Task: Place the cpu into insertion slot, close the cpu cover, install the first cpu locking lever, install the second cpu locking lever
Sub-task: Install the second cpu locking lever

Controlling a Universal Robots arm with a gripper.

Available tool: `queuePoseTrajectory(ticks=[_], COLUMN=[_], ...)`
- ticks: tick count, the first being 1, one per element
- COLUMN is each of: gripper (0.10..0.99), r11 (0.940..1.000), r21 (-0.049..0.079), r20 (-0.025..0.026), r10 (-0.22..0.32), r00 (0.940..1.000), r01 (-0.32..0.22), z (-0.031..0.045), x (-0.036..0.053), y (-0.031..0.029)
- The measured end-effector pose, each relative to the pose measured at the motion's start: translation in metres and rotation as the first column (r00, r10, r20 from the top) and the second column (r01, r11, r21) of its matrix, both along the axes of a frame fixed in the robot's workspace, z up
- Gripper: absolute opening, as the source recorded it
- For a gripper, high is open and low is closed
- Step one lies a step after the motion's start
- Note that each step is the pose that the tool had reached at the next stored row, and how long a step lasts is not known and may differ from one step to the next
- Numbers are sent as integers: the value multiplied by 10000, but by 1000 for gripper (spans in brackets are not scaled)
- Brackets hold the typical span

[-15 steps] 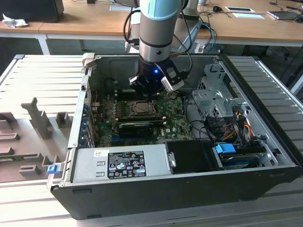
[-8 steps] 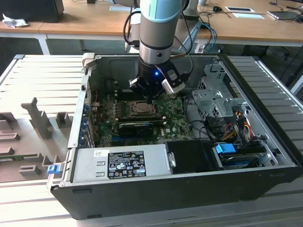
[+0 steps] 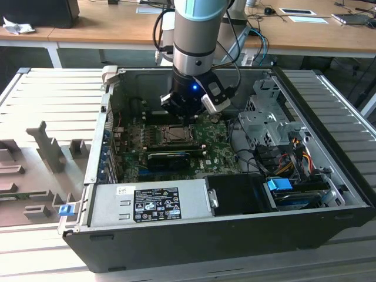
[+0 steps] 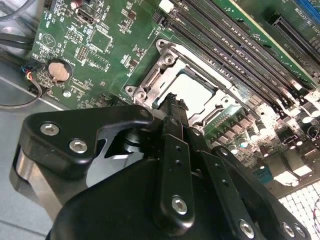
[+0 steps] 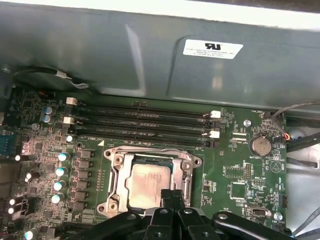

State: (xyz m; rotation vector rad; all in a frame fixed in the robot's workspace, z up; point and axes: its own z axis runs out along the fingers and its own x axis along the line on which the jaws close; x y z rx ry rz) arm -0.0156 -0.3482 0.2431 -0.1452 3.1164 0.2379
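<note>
The hand (image 5: pixel 171 196) has its fingers pressed together, gripping nothing, tips just above the edge of the cpu cover (image 5: pixel 116 172). The cover lies closed over the cpu (image 5: pixel 147 186) in the insertion slot (image 4: pixel 165 62). The hand hides the socket's near edge in both wrist views, and I cannot make out the locking levers.

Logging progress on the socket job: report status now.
Gripper shut, at socket edge. Cpu seated in insertion slot; cpu cover down. Nothing in the way.
</note>
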Motion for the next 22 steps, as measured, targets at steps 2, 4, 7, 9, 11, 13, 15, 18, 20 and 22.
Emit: queuePoseTrajectory(ticks=[2, 4, 7, 9, 11, 13, 15, 18, 20, 22], gripper=[106, 106, 106, 106, 106, 106, 106, 106, 106, 106], r11=[10000, 10000, 10000, 10000, 10000, 10000, 10000, 10000, 10000, 9999], r21=[-1, 9, 41, 87, 100, 99, 96, 95, 97, 128], r20=[1, 1, 0, 1, 0, 2, 1, 1, 1, -14], r10=[0, 2, 1, 0, 1, -1, 0, 1, 0, 2], r00=[10000, 10000, 10000, 10000, 10000, 10000, 10000, 10000, 10000, 10000], r01=[0, -2, -1, 0, -1, 1, 0, -1, 0, -2], z=[21, 23, 23, 17, 10, 7, 4, -2, -5, -7], x=[0, 1, 0, 0, 0, 0, 0, 0, -1, -14], y=[0, -6, -59, -148, -206, -210, -220, -262, -290, -327])
